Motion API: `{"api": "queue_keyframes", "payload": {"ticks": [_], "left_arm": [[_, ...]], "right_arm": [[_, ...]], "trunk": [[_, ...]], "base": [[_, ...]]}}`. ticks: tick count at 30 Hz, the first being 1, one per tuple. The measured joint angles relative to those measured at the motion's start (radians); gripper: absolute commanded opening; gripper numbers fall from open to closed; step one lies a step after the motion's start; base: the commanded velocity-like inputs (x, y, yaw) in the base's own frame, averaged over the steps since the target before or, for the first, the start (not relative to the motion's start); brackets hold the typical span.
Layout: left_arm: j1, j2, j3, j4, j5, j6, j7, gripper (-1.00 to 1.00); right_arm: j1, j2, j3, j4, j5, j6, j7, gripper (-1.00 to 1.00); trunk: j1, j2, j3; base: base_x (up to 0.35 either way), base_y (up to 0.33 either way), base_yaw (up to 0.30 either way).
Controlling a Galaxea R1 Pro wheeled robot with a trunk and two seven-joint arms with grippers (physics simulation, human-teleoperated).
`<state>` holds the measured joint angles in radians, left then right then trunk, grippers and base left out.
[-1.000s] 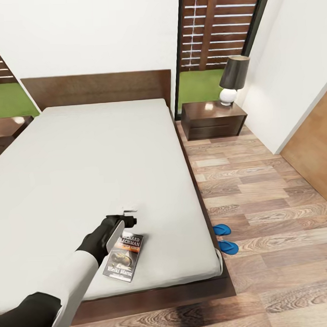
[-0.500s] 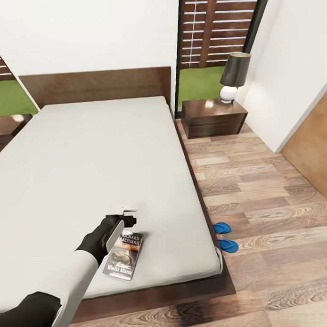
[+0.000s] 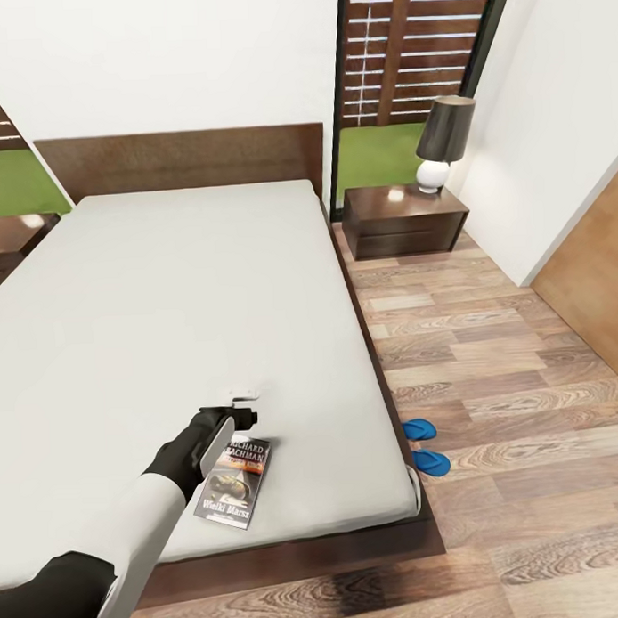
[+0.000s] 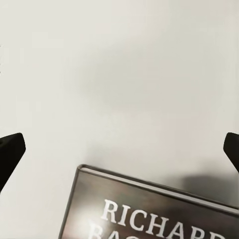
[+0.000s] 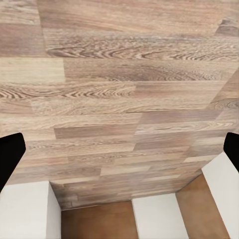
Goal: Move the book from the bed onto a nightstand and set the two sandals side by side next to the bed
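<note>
- Down at the near corner of the bed [image 3: 166,287], the book [image 3: 235,483] lies flat on the pale-grey mattress, cover up, its white "Richard Bachman" lettering and orange band readable from the head view.
- Over the book's far end hangs the left gripper [image 3: 244,412], at the end of a white forearm with a black wrist; in the left wrist view [image 4: 119,149] its two dark fingertips [image 4: 10,154] sit wide apart at either edge, with bare mattress between them and the book's top edge [image 4: 149,209] just below, so the claw is released and grasps nothing.
- Whether a fingertip touches the cover cannot be told.
- Beside the bed's right side, the two blue sandals [image 3: 424,446] lie on the wood-plank floor [image 3: 489,356], close together, partly tucked under the mattress's edge.
- A dark-brown nightstand [image 3: 404,219] stands at the bed's head on the right, against the black-framed window [image 3: 407,65], with a black-shaded lamp [image 3: 441,144] on a white base on its top; it is well apart from the book.
- A second nightstand [image 3: 12,237] shows at the far left edge.
- The right gripper [image 5: 119,154] points at the plank floor [image 5: 119,89], its dark fingertips [image 5: 10,159] spread wide with nothing between them: released.
</note>
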<state>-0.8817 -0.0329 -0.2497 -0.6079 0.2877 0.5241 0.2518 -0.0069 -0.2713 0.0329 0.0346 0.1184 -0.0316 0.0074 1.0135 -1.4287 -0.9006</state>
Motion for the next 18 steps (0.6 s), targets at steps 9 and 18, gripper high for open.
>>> {"api": "queue_keyframes", "payload": {"ticks": [9,18], "left_arm": [[0.001,-0.001,0.0,0.001,-0.001,-0.01,0.0,1.0],[0.002,-0.002,0.0,0.002,-0.002,-0.012,0.001,1.0]], "right_arm": [[0.0,0.0,0.0,0.0,0.0,0.001,0.002,1.0],[0.001,0.0,0.0,-0.001,0.0,0.0,0.001,1.0]], "trunk": [[0.0,0.0,-0.009],[0.0,0.0,-0.021]], "base": [[0.0,0.0,0.0],[0.0,0.0,0.0]]}}
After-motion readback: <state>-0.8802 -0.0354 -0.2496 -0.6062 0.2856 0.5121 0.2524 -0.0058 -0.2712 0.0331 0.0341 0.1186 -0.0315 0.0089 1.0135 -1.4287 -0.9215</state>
